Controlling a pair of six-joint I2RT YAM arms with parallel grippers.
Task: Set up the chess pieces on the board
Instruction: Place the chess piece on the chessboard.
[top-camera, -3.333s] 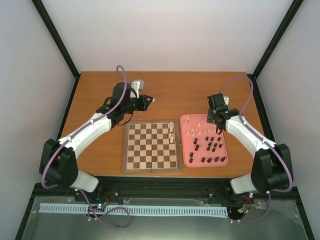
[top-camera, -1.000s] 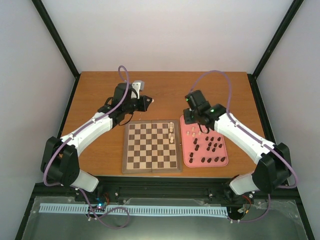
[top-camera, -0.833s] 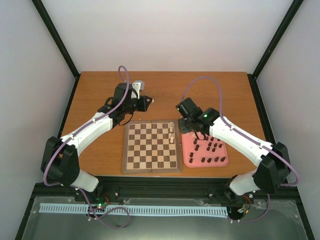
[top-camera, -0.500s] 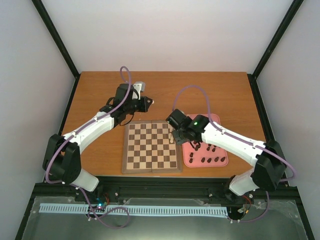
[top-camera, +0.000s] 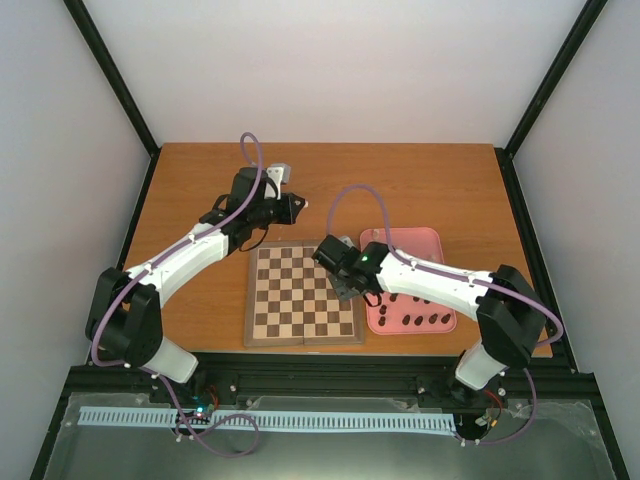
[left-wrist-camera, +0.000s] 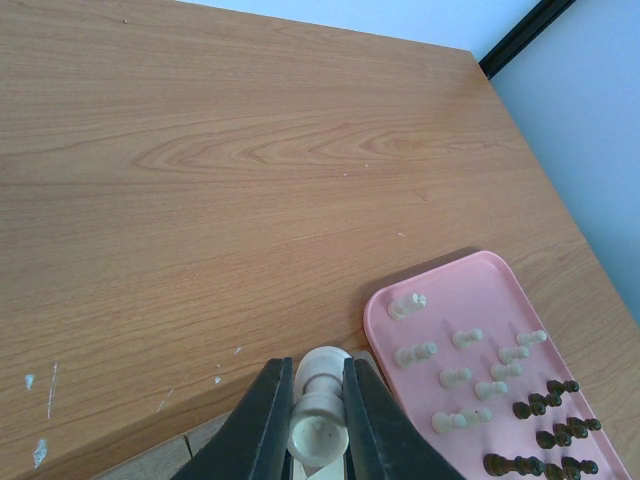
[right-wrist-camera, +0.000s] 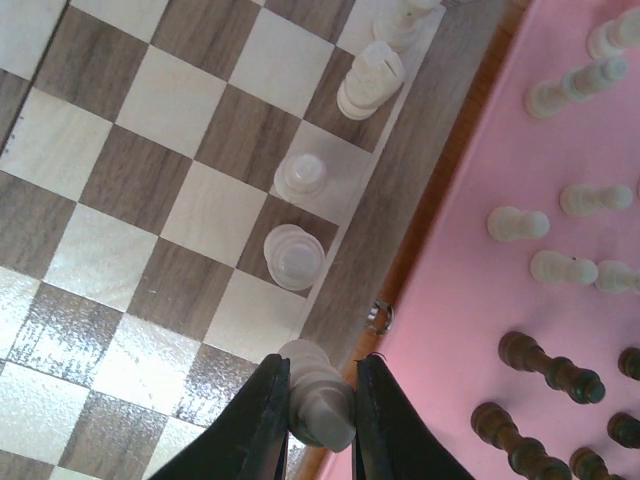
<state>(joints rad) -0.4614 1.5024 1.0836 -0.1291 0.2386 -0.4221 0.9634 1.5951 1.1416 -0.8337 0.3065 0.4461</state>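
Observation:
The chessboard (top-camera: 290, 295) lies at table centre; in the right wrist view (right-wrist-camera: 150, 180) several cream pieces (right-wrist-camera: 372, 78) stand on its right-hand column. My right gripper (top-camera: 347, 283) (right-wrist-camera: 320, 405) is shut on a cream chess piece (right-wrist-camera: 322, 395) just above the board's right edge. My left gripper (top-camera: 296, 203) (left-wrist-camera: 319, 420) is shut on another cream chess piece (left-wrist-camera: 320, 410), held above the table beyond the board's far edge. Cream pieces (left-wrist-camera: 455, 375) and dark pieces (right-wrist-camera: 545, 362) lie on the pink tray (top-camera: 435, 240).
The pink tray (right-wrist-camera: 470, 300) sits tight against the board's right side. A small metal clasp (right-wrist-camera: 378, 315) shows on the board's edge. The orange-brown table (left-wrist-camera: 250, 150) stretches behind the board, framed by black posts at the corners.
My right arm has swung left from the pink tray to the board's right edge, carrying a cream piece. My left arm has hardly moved.

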